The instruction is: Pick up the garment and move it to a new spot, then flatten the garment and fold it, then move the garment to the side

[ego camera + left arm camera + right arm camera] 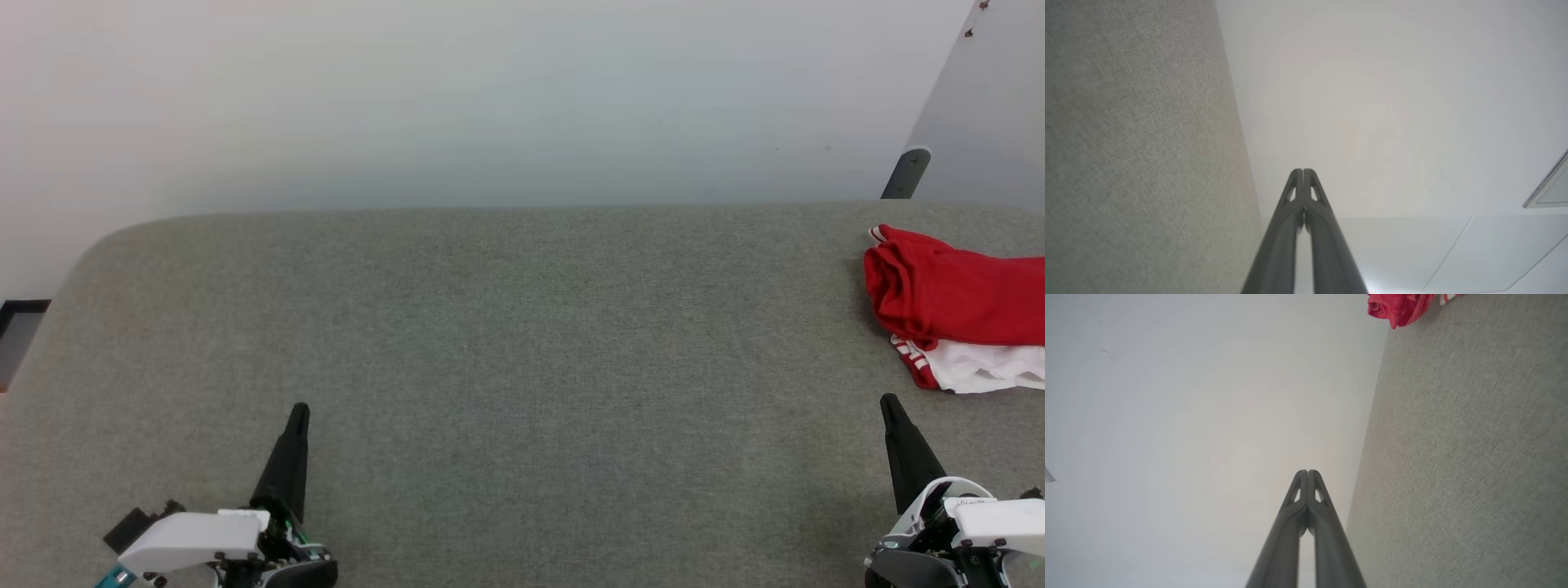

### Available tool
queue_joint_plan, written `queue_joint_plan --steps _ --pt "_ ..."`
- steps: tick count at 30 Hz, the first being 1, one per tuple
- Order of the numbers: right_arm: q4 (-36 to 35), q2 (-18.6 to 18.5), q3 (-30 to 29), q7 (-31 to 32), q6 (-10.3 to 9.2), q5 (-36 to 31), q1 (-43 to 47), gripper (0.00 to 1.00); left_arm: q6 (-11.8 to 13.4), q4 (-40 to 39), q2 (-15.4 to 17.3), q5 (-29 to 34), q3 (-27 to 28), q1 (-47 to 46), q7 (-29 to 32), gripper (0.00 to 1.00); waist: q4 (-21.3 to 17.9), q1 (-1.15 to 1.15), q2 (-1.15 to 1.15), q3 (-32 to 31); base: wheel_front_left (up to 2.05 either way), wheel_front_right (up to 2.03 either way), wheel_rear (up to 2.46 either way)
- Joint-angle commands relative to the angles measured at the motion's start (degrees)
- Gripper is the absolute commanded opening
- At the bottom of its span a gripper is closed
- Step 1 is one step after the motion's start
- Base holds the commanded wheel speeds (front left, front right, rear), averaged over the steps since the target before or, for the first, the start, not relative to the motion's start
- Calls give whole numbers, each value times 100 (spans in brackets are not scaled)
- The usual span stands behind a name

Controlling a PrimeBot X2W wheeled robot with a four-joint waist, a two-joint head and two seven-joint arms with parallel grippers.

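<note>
The garment (955,302), red shorts with a white striped hem, lies folded at the far right of the grey felt table (506,327), partly cut off by the head view's edge. A red corner of the garment (1398,308) shows at the top of the right wrist view. My right gripper (888,402) rests at the lower right, shut and empty, a short way in front of the garment. My left gripper (300,408) sits at the lower left, shut and empty, far from it. Both wrist views show fingertips pressed together: left gripper (1303,170), right gripper (1307,472).
A pale wall (457,98) rises behind the table's back edge. A grey panel with a dark bracket (906,173) leans at the back right, just behind the garment. The table's rounded back-left corner (106,241) drops to the floor.
</note>
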Motion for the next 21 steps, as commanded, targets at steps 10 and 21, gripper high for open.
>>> queue_joint_plan --steps 10,21 --pt "0 22 16 14 4 14 -18 0 -2 6 -1 -21 12 -52 8 0 0 0 0 0 0 0 0" --pt "0 23 16 14 3 14 -18 0 -2 6 -1 -21 12 -52 8 0 0 0 0 0 0 0 0"
